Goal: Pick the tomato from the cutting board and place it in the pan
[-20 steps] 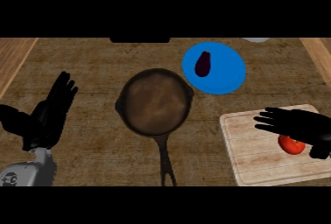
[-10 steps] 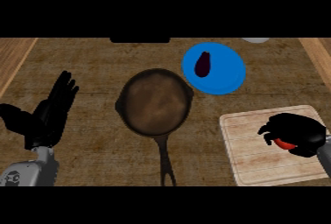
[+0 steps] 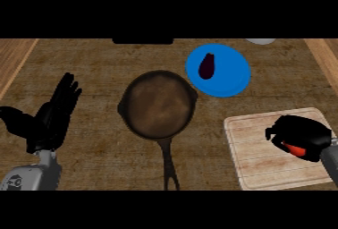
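1. Since a second ago, your right hand [image 3: 300, 135] has gone from lying spread over the red tomato [image 3: 295, 150] to curling round it; the left hand has not shifted.
2. Nearest you, at the right, the pale wooden cutting board [image 3: 264, 156] lies flat, and the closed right hand sits over its right part.
3. You see only a red sliver of the tomato, under the curled black fingers on the side nearer you; the hand hides the rest, so you cannot tell whether the tomato touches the board.
4. At the left edge your left hand [image 3: 49, 118] rests with fingers straight and spread, holding nothing.
5. No readable writing shows anywhere.
6. Mid-counter lies the dark round cast-iron pan [image 3: 158, 105], handle pointing toward you, well apart from the board.
7. Farther off, a round blue plate [image 3: 228, 76] carries a dark purple eggplant [image 3: 207, 66].
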You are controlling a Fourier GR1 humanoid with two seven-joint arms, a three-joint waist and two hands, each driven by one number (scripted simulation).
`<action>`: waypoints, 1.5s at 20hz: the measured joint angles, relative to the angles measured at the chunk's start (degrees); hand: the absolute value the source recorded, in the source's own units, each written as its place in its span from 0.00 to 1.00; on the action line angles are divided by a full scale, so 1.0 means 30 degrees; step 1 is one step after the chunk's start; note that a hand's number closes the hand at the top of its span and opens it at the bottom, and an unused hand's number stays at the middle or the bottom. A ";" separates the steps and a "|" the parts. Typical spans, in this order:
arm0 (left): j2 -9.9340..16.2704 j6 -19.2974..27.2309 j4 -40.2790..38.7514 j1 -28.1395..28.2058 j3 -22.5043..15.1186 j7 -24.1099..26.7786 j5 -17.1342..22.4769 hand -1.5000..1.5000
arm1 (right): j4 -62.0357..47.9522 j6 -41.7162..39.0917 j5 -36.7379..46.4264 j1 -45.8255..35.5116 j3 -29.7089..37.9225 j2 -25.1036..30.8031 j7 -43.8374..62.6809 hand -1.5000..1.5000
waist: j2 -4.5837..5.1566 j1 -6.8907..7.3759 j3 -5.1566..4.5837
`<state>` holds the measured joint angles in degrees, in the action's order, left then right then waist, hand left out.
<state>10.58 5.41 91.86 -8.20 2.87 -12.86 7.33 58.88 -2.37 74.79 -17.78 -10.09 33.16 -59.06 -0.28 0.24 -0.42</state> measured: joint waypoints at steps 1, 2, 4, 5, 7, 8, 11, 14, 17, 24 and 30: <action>-0.0008 0.0103 -0.0100 -0.0290 0.0026 -0.0170 -0.0080 0.50 | 0.0088 0.0109 -0.0258 0.0159 0.0190 0.0011 -0.0070 1.00 | 0.0012 -0.0036 0.0011; 0.0104 -0.0012 -0.0116 -0.0241 0.0172 -0.0162 -0.0007 0.50 | 0.0142 0.0181 -0.0543 0.0159 0.0409 -0.0039 -0.0105 1.00 | 0.0024 -0.0044 0.0028; 0.0247 -0.0054 -0.0284 -0.0352 0.0396 -0.0204 0.0072 0.50 | 0.1332 -0.0705 -0.0436 0.0173 0.0177 -0.1482 0.1875 1.00 | -0.0063 -0.0191 -0.0058; 0.0249 -0.0056 -0.0343 -0.0269 0.0424 -0.0201 0.0079 0.50 | 0.1682 -0.1048 -0.0217 0.0199 0.0050 -0.2380 0.3119 1.00 | -0.0140 -0.0235 -0.0150; 0.0211 -0.0070 -0.0373 -0.0223 0.0386 -0.0202 0.0082 0.50 | 0.2172 -0.1565 0.0178 0.0176 -0.0070 -0.4018 0.5353 1.00 | -0.0301 -0.0328 -0.0305; 0.0200 -0.0061 -0.0404 -0.0189 0.0391 -0.0202 0.0081 0.50 | 0.2317 -0.1767 0.0357 0.0197 -0.0084 -0.4737 0.6340 1.00 | -0.0350 -0.0362 -0.0362; 0.0219 -0.0060 -0.0484 -0.0138 0.0395 -0.0218 0.0049 0.50 | 0.3201 -0.1948 0.0896 -0.0080 -0.0165 -0.7107 0.9392 1.00 | -0.0574 -0.0429 -0.0378; 0.0206 -0.0078 -0.0600 -0.0102 0.0337 -0.0260 0.0011 0.50 | 0.4342 -0.1484 0.1144 -0.0582 -0.0536 -0.9096 1.2620 1.00 | -0.0678 -0.0283 -0.0187; 0.0131 -0.0159 -0.0652 -0.0108 0.0204 -0.0259 0.0016 0.50 | 0.5710 -0.0858 0.1300 -0.1366 -0.1229 -1.0101 1.5878 1.00 | -0.0763 0.0013 -0.0071; -0.0028 -0.0375 -0.0785 -0.0580 -0.0252 -0.0344 -0.0059 0.50 | 0.8223 -0.0731 0.1265 -0.3510 -0.4195 -1.0877 2.4057 1.00 | -0.0563 0.0920 0.0021; -0.0218 -0.0533 -0.0868 -0.1089 -0.0662 -0.0404 -0.0138 0.50 | 0.9315 -0.0912 0.0432 -0.5641 -0.6898 -1.1013 3.2084 1.00 | -0.0250 0.1568 0.0056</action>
<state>9.92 3.81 89.26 -11.46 0.88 -14.07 6.92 86.83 -5.11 76.09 -34.70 -30.78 0.12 37.19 -1.03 4.94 -0.25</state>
